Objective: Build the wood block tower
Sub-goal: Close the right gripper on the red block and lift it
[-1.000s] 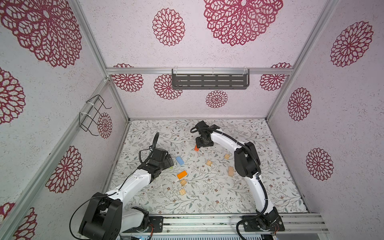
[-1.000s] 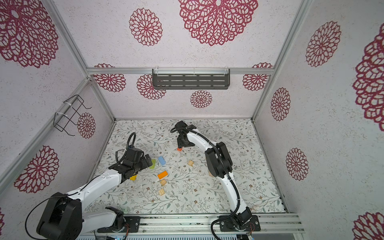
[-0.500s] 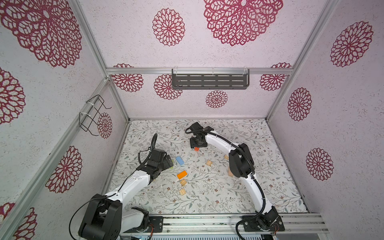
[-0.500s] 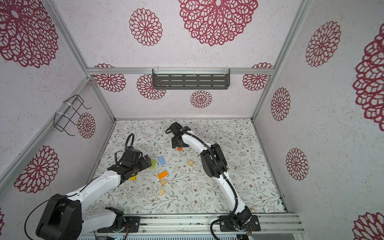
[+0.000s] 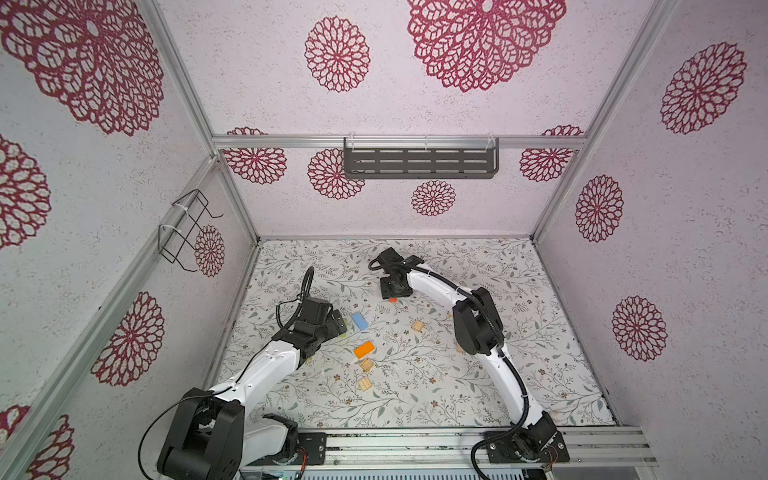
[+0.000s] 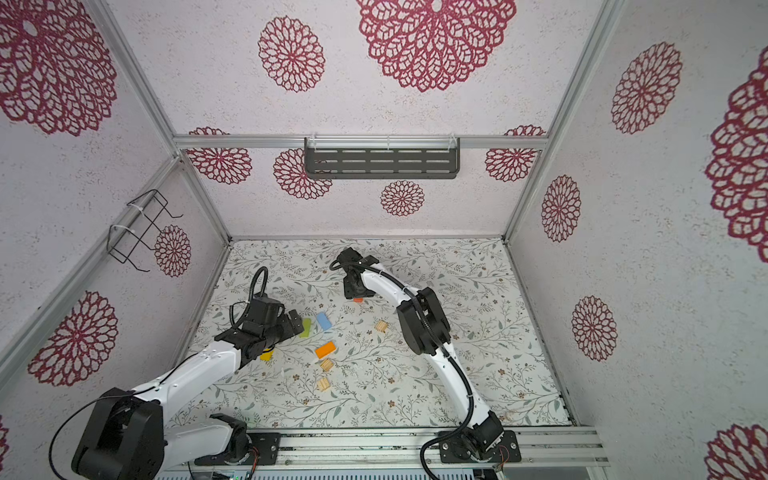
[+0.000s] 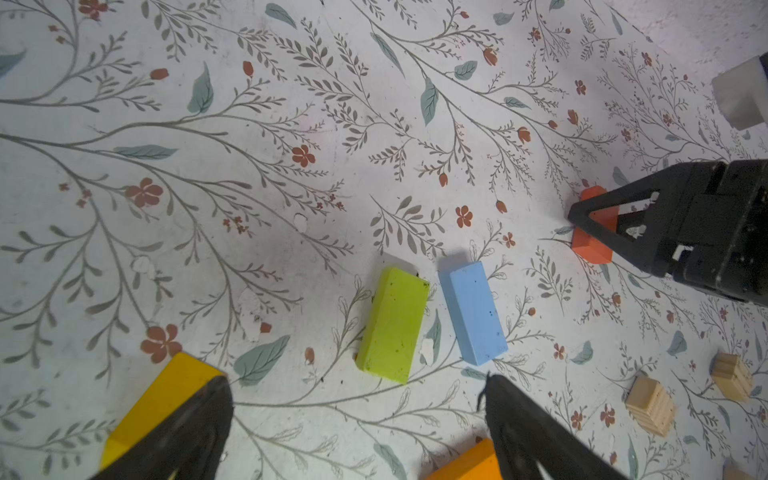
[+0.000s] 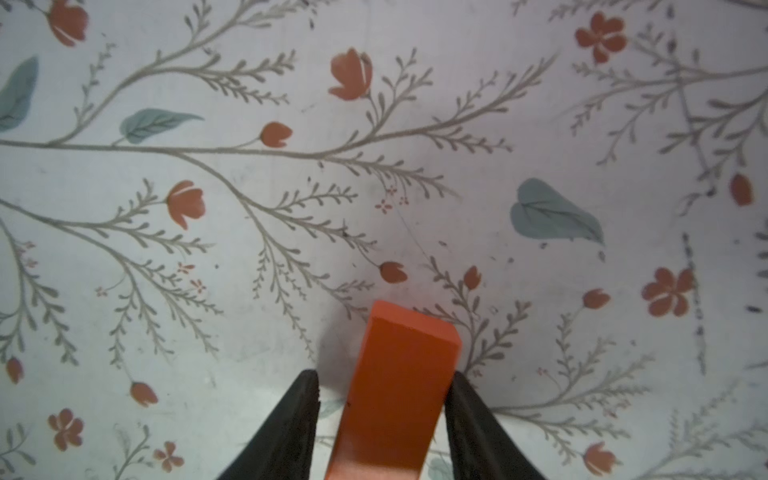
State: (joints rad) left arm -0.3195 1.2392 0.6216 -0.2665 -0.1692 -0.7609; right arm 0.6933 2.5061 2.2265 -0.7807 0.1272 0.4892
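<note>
Several wood blocks (image 5: 364,349) lie singly on the flowered table (image 5: 540,353), so no tower stands yet; this looks like the first pick. The right gripper (image 8: 383,375) straddles the red-orange block (image 8: 409,353) at the table's far middle, jaws not quite clamped, while the left gripper (image 5: 340,327) hangs wide open just beside the green block (image 7: 392,324). Next, I reckon: pinch squarely, lift straight, choose a base spot.

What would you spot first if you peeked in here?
Giant red flower prints cover the walls. On the flowery table, a blue block, a green block and an orange block lie loose. Farther back, the right end effector straddles a red-orange block.
</note>
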